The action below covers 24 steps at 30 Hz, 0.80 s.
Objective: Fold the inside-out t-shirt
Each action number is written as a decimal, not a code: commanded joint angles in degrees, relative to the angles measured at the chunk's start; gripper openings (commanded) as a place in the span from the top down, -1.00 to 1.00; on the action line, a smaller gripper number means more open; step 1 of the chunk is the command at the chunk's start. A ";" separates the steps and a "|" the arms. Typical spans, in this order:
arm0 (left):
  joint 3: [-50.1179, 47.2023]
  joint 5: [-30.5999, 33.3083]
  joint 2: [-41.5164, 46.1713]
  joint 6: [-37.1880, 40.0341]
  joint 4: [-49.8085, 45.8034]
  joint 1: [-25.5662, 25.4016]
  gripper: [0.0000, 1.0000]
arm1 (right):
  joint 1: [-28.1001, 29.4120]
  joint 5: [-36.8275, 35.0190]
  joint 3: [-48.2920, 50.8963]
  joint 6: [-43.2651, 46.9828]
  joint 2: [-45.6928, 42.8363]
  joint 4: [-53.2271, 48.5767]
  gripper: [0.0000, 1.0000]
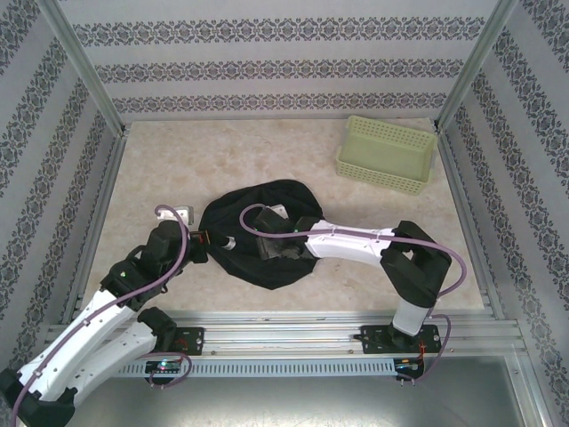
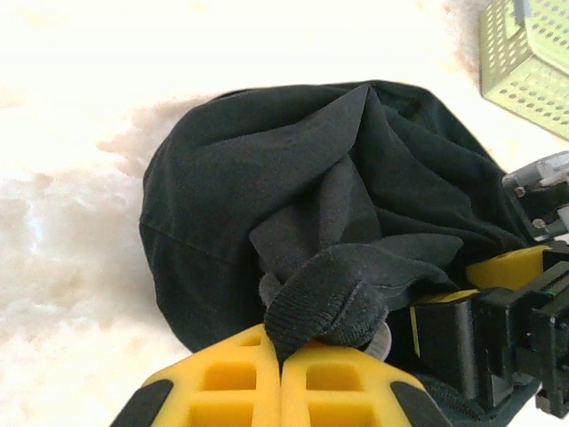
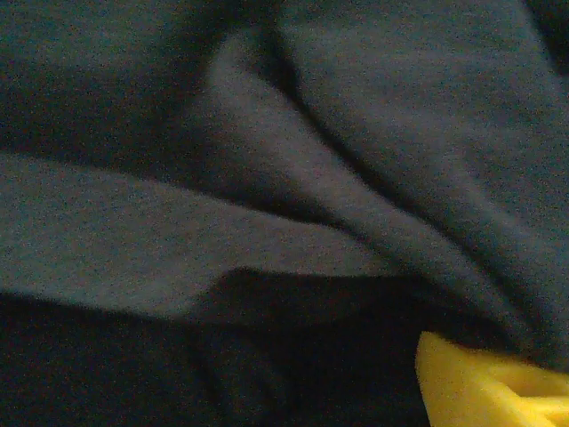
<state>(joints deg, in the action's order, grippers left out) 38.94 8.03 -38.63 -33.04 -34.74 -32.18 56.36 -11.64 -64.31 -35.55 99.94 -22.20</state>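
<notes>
While the inside-out t-shirt (image 1: 284,200) lies bunched in a rounded black heap on the middle of the pale table (image 1: 169,160), both arms reach into it from the near edge. The left gripper (image 1: 203,238) meets the heap at its left rim. Its own wrist view shows the two yellow fingers (image 2: 253,349) pressed together with no gap, pinching a rolled, ribbed-looking fold of the black fabric that pokes up between their tips. Beyond that pinch the cloth rises in soft creases, and a stitched seam curves along the left side of the heap. The right arm lies across the near right part of the shirt, with the right gripper (image 1: 267,249) down among the folds near the middle of the heap. It is close to the left one, but the two do not touch. In the left wrist view its black and yellow body sits at the right edge, low against the cloth. In its own wrist view one yellow finger (image 3: 484,387) shows at the lower right corner against dark, blurred folds very close to the lens. Those jaws stand apart. A pale green perforated basket (image 1: 387,156) stands near the far right corner of the table, well apart from the shirt.
</notes>
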 commanded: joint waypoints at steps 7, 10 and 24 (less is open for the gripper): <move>1.55 0.20 -4.33 0.08 1.36 -0.42 1.00 | -0.64 9.33 6.20 0.87 -7.30 10.32 -0.28; 1.51 1.06 -4.31 0.52 1.09 -0.45 1.00 | -0.64 9.09 8.41 0.30 -8.26 11.18 -0.12; 2.24 1.87 -5.58 1.08 0.56 -0.42 1.00 | 0.09 1.73 6.31 2.03 -6.84 6.46 0.87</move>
<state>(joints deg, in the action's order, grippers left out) 39.57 8.19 -43.38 -32.99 -34.46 -32.18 56.03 -5.43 -55.57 -34.28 93.25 -13.10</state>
